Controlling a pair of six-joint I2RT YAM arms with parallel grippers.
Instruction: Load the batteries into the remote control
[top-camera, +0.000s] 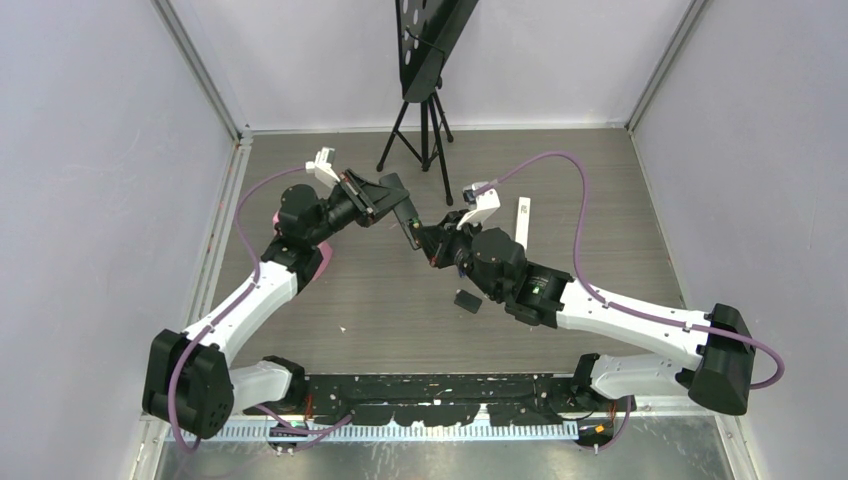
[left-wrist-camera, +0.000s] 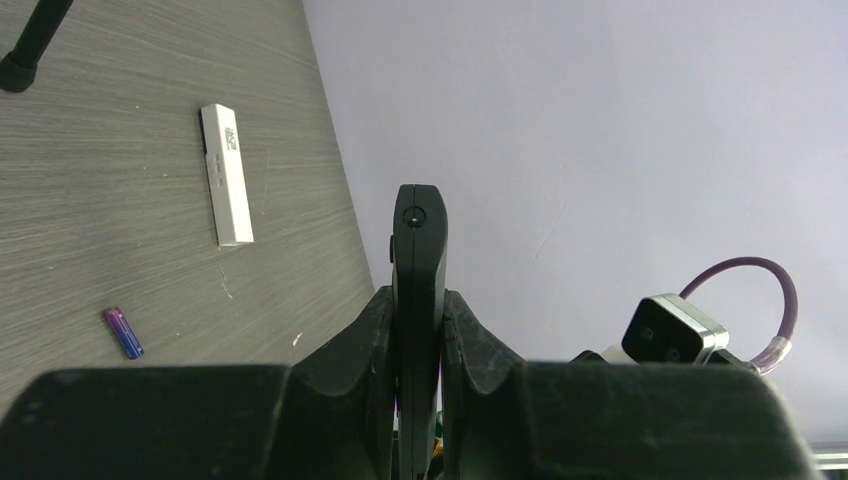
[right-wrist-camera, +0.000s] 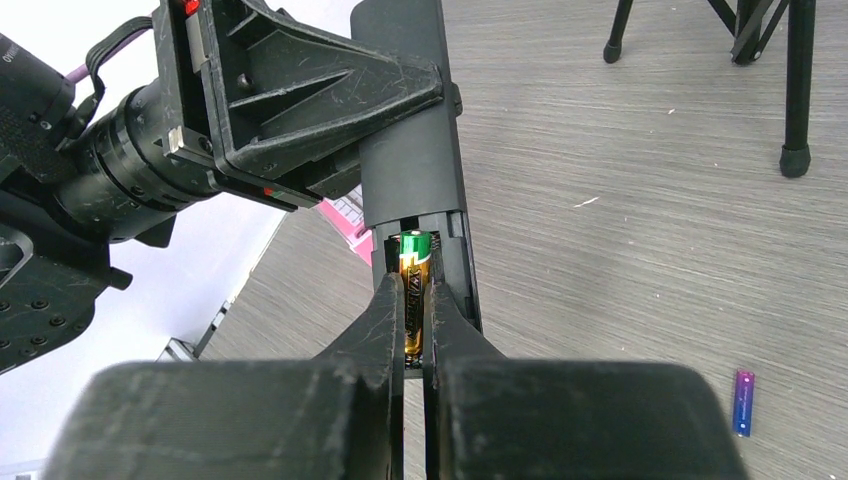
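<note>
My left gripper (left-wrist-camera: 418, 300) is shut on the black remote control (left-wrist-camera: 418, 240), gripping its broad faces and holding it above the table. The remote's battery bay (right-wrist-camera: 440, 250) faces the right wrist camera with its cover off. My right gripper (right-wrist-camera: 414, 295) is shut on an orange-yellow battery (right-wrist-camera: 414, 252) with a green end, and the battery lies lengthwise in that bay. From above, both grippers (top-camera: 395, 205) (top-camera: 431, 245) meet at the remote (top-camera: 408, 220) mid-table. A purple battery (right-wrist-camera: 743, 402) lies loose on the table.
A white remote (top-camera: 523, 220) lies flat to the right of the grippers. A small black cover piece (top-camera: 467, 300) rests by the right arm. A black tripod (top-camera: 425, 120) stands at the back. Something pink (top-camera: 322, 262) shows under the left arm.
</note>
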